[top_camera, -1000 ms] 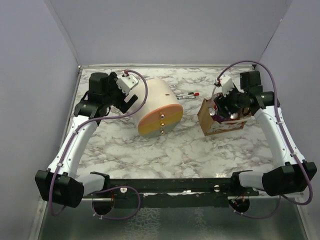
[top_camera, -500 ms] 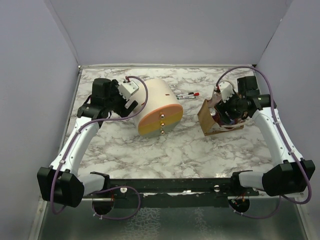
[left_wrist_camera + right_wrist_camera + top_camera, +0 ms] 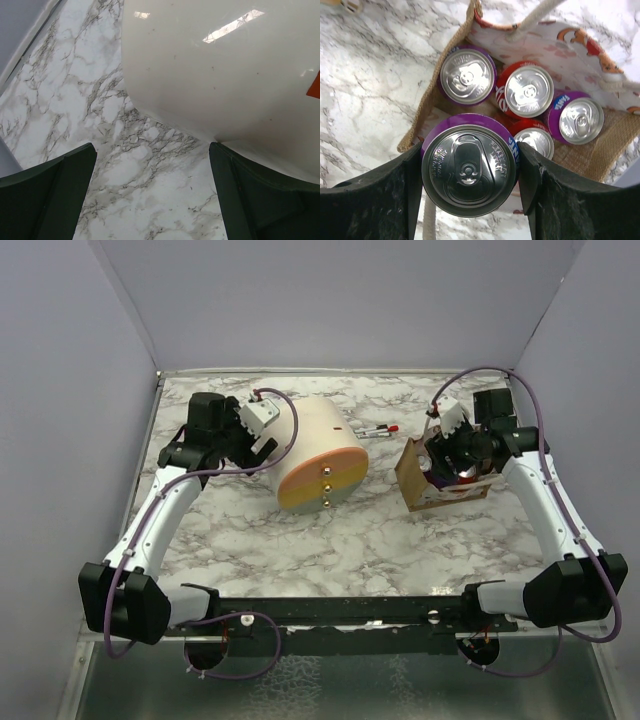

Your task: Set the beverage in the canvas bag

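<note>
My right gripper (image 3: 469,167) is shut on a purple beverage can (image 3: 469,169), held upright over the near edge of the small tan canvas bag (image 3: 427,102). The bag holds several upright cans, purple and red, and has pale loop handles and a whitish red-marked side panel (image 3: 560,47). In the top view the bag (image 3: 412,474) stands at the right of the table with my right gripper (image 3: 450,454) above its open top. My left gripper (image 3: 152,192) is open and empty above the marble, its right finger touching the cream cylinder (image 3: 225,70).
The large cream-and-orange cylinder (image 3: 318,457) lies on its side at the table's middle, next to my left gripper (image 3: 262,433). A small pen-like object with a red tip (image 3: 377,429) lies to the right of it. Grey walls enclose the marble table (image 3: 340,540) on three sides.
My right gripper has shifted slightly with the can over the bag. My left arm has moved a little down.
</note>
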You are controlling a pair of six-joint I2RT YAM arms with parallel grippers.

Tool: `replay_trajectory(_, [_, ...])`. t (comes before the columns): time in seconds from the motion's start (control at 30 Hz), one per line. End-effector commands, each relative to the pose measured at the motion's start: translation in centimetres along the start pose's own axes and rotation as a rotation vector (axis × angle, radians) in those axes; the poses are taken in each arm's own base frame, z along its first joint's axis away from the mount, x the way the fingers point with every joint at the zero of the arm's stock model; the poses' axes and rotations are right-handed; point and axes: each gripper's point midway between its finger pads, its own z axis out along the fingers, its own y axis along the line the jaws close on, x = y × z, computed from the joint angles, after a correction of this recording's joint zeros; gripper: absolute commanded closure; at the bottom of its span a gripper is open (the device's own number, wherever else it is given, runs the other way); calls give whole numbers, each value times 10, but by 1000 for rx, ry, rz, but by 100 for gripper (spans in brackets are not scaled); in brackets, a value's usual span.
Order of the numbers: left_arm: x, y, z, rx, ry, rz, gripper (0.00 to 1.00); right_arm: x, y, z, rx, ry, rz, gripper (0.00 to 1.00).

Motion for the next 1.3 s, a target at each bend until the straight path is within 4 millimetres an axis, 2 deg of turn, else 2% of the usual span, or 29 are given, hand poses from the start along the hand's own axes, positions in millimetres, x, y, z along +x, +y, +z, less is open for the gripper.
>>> replay_trajectory(0.0, [-15,4,1,1,-37,4,1,-35,5,1,-35,-167,-3,88])
replay_trajectory(0.17, [-20,7,2,0,-43,1,1,-24,8,18,-68,-132,9,88])
replay_trajectory(0.47, [-35,14,-7,-31,-82,-11,1,-2,21,33,-94,-130,-21,87])
replay_trajectory(0.7, [-60,23,-20,-56,-143,-13,1,9,26,43,-90,-161,-40,79])
replay_trajectory(0.93, [-80,32,-30,-79,-174,-11,1,13,20,59,-91,-156,-29,72])
replay_trajectory(1.0, [-91,38,-35,-94,-196,-3,1,15,19,63,-89,-154,-28,71])
replay_trajectory(1.27, [-104,44,-37,-106,-225,-4,1,29,17,75,-87,-99,-6,63])
